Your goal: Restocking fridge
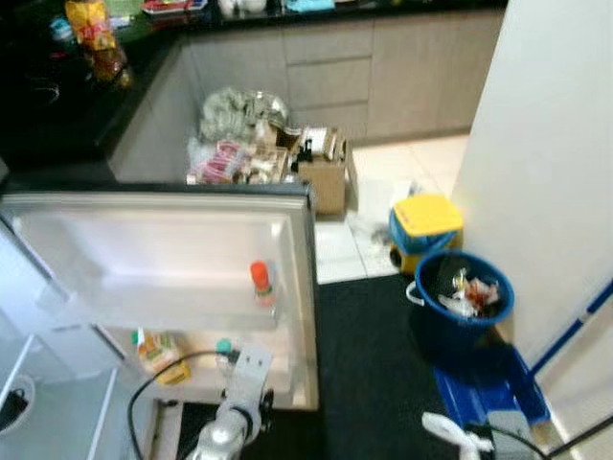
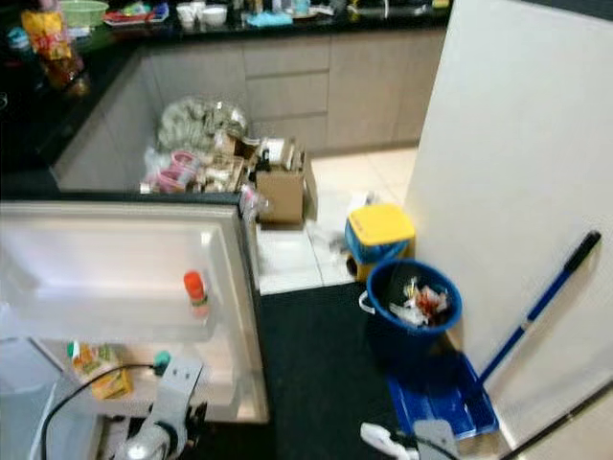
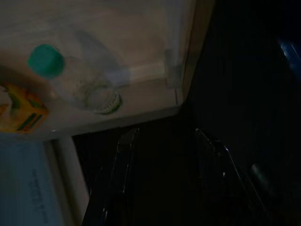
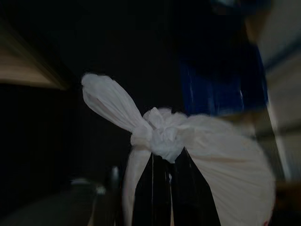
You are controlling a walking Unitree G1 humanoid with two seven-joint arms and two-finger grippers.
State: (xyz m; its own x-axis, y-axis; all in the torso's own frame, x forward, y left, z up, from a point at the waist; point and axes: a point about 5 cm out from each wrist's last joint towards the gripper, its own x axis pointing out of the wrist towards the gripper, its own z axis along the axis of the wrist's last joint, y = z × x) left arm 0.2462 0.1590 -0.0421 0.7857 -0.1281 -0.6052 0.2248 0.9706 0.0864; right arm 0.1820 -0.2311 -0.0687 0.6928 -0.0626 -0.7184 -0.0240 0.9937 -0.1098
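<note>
- Right pincer (image 4: 162, 176) grips the knotted white plastic bag (image 4: 164, 134) tight.
- Left pincer (image 3: 171, 150) gapes empty below the fridge door shelf (image 1: 287, 383), at six o'clock.
- Lift the bag clear first, I'd say.

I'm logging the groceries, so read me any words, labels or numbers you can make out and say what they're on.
No text here can be read.
Yellow juice carton on the fridge door's lower shelf: printing too blurred.
Orange-capped bottle on the upper shelf: label too small.
Snack bag on the black counter: print blurred.
Cardboard box on the floor: no legible marking.
</note>
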